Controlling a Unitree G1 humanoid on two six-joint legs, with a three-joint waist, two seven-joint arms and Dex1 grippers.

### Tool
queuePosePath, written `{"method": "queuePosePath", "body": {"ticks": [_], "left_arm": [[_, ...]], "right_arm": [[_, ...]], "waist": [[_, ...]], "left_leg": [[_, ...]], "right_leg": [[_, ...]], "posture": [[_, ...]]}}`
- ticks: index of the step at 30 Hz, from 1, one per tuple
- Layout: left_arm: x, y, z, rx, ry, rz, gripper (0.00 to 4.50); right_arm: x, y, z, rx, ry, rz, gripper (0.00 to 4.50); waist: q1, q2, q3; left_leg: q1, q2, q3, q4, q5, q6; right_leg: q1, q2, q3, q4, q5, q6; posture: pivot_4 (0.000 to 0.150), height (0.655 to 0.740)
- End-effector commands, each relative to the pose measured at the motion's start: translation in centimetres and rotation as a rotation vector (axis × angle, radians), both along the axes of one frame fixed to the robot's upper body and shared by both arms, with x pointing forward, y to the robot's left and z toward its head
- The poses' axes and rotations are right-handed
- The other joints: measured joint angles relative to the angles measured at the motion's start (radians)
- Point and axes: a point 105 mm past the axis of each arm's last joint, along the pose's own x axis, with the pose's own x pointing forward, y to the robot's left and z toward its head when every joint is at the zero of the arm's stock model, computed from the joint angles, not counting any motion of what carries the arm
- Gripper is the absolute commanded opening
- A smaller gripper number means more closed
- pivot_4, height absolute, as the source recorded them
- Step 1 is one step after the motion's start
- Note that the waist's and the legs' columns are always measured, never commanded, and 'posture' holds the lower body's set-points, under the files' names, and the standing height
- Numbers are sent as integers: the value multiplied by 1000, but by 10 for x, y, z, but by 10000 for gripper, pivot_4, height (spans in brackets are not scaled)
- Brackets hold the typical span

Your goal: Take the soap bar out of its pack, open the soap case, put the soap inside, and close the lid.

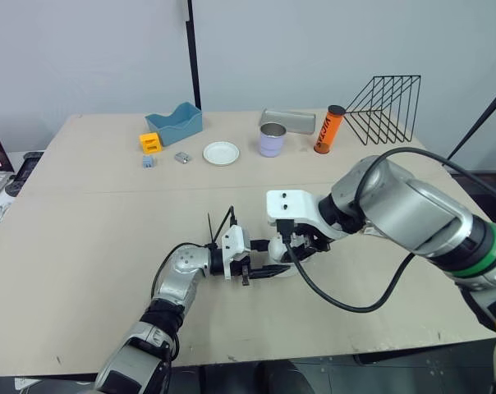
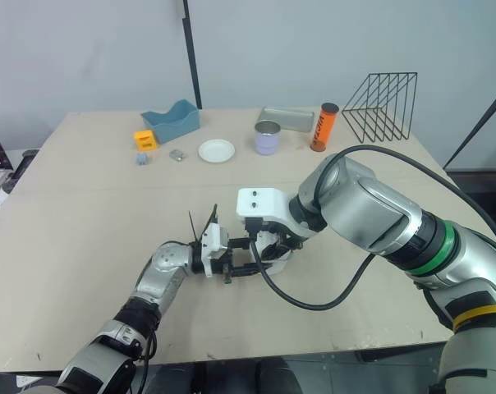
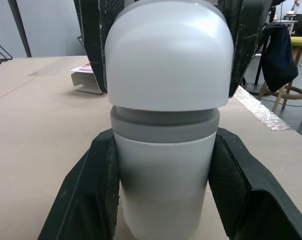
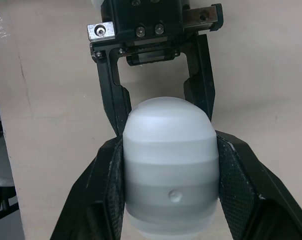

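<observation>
Left gripper [image 3: 163, 155] grasps one end of the soap case [image 3: 166, 65]; right gripper [image 4: 170, 150] grasps the other. Case appears closed.

White-and-grey soap case [image 3: 166, 165]; orange, possibly lettered tube [image 1: 328, 131]

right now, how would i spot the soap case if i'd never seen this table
On the tan table, look to the near middle, where the robot's two hands meet. The soap case is the rounded white capsule with a grey band around its waist, clamped between the left hand and the right hand. Nothing else is held: the purple cup and orange tube sit untouched near the far edge.
</observation>
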Motion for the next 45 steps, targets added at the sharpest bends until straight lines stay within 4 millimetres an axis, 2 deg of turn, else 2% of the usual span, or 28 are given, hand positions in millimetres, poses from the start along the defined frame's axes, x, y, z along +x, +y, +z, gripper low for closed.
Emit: {"method": "queuePosePath", "body": {"ticks": [1,6,45], "left_arm": [[6,-3,12,-42,-22,19,19311],[5,-2,12,-39,-22,15,19311],[7,0,11,-41,-7,26,19311]], "right_arm": [[-5,-2,-4,-25,16,23,19386],[-3,-8,-4,-37,8,18,19386],[-1,-2,-4,-32,-11,45,19386]], "waist": [[0,0,0],[0,0,0],[-1,0,0]], "left_leg": [[0,0,0,0,0,0],[0,0,0,0,0,0],[0,0,0,0,0,0]], "right_leg": [[0,0,0,0,0,0],[0,0,0,0,0,0],[0,0,0,0,-1,-1]], "posture": [[1500,7393],[1500,7393],[1500,7393]]}}
